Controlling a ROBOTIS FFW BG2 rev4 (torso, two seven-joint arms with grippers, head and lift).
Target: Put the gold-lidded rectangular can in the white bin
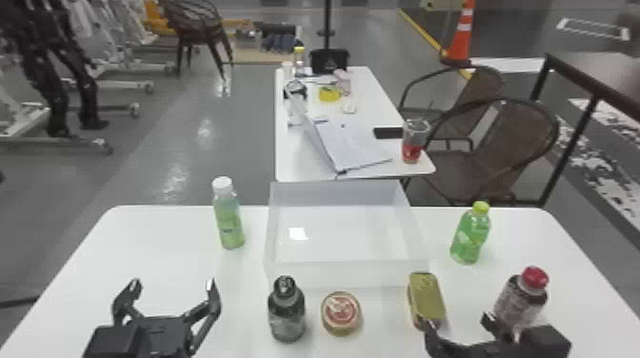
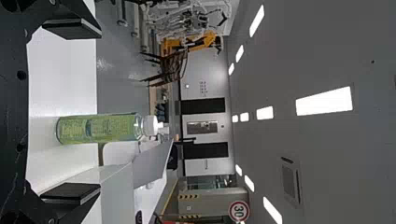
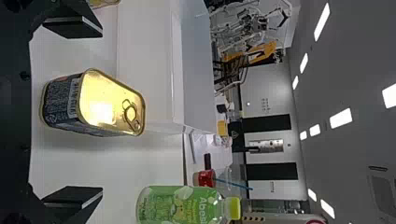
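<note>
Black fingers spread wide and nothing between them, the robot's left gripper [image 1: 172, 286] hangs over the near part of a white table [image 1: 119, 247], nearer to me than the white bin [image 1: 347, 275] and off to its left. The right gripper [image 1: 459, 322] is also on the near side of the bin, out past its right corner, its two fingers parted and gripping nothing. Just ahead of that claw is the gold-lidded rectangular can [image 1: 427, 300], outside the bin, lid up, in front of the near wall by the right corner. From the right wrist, the can appears in the gap between the fingers.

Two more items line the bin's near side: a round tin with a red-and-cream lid [image 1: 341, 313] in front of the middle, and a dark bottle with a black cap [image 1: 286, 312] in front of the left part. One green bottle with a white cap [image 1: 228, 219] stands upright to the left of the bin; another, a green bottle with a yellow-green cap [image 1: 470, 235], is upright to its right. Nearer than that one, and right of the bin, stands a red-capped bottle [image 1: 521, 295], partly behind the right gripper.

Beyond the bin, a second white table [image 1: 295, 162] holds a clear cup of red drink [image 1: 413, 143], with brown chairs [image 1: 505, 138] farther to the bin's right and an orange cone [image 1: 460, 38] behind them.
</note>
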